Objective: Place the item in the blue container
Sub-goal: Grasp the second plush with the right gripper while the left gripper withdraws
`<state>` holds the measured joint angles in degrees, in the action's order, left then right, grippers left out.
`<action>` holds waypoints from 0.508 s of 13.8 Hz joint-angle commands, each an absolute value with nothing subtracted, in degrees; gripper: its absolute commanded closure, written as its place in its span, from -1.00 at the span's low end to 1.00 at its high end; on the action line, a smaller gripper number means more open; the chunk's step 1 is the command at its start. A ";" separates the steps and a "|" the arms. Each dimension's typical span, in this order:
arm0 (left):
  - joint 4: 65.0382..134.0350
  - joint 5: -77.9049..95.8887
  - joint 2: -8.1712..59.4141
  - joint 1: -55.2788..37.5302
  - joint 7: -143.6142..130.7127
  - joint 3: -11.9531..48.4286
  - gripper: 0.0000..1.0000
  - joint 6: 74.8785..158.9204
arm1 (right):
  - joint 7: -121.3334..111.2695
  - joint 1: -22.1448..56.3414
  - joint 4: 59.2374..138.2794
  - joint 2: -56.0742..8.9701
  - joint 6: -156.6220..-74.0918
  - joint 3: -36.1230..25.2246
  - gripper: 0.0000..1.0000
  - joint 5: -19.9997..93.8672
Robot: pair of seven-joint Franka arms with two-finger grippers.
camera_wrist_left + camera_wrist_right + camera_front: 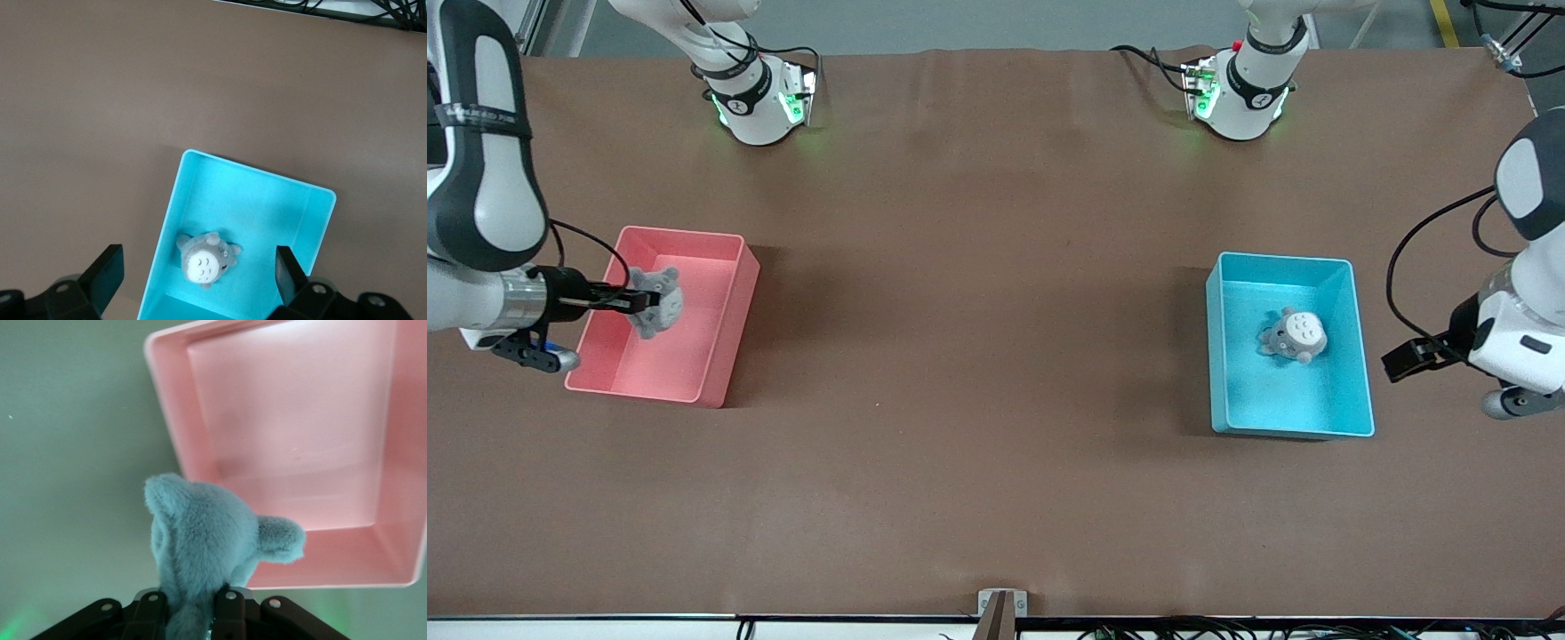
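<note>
Right gripper jaws clamped on a grey plush, up over the pink bin. Left gripper jaws wide, holding nothing, just beside the blue container at the left arm's end of the table. Second plush lies inside it.

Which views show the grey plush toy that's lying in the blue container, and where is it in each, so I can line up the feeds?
Front view: the grey plush toy lies in the blue container, toward the left arm's end of the table.
Left wrist view: the same toy lies on the container's floor, between the open left gripper's fingers as seen from above.
Right wrist view: not in it; that camera shows another plush over the pink bin.
Shared landmark: the blue container's rim.
</note>
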<state>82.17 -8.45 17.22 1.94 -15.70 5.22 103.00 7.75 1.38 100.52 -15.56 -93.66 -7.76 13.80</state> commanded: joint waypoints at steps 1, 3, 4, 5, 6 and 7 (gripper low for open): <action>82.35 -9.76 15.74 1.85 -14.68 5.27 -1.00 100.55 | 19.21 8.85 100.28 -15.47 -95.61 -7.73 1.00 14.67; 82.35 -9.67 15.03 2.19 -12.84 5.36 -1.00 100.55 | 27.29 13.95 100.37 -15.73 -99.56 -7.73 1.00 16.34; 82.35 -9.67 15.03 2.46 -12.40 5.45 -1.00 100.55 | 30.90 16.58 100.46 -15.73 -101.84 -7.73 1.00 16.35; 82.35 -9.67 14.94 2.46 -12.31 5.71 -1.00 100.46 | 35.37 19.48 100.46 -15.99 -104.65 -7.73 1.00 16.35; 82.44 -9.49 14.94 2.46 -12.30 5.89 -1.00 100.28 | 39.07 21.95 100.46 -16.78 -107.29 -7.73 1.00 16.35; 82.44 -9.23 14.94 2.46 -12.13 5.98 -1.00 99.85 | 43.03 24.58 100.46 -17.92 -110.19 -7.73 1.00 16.35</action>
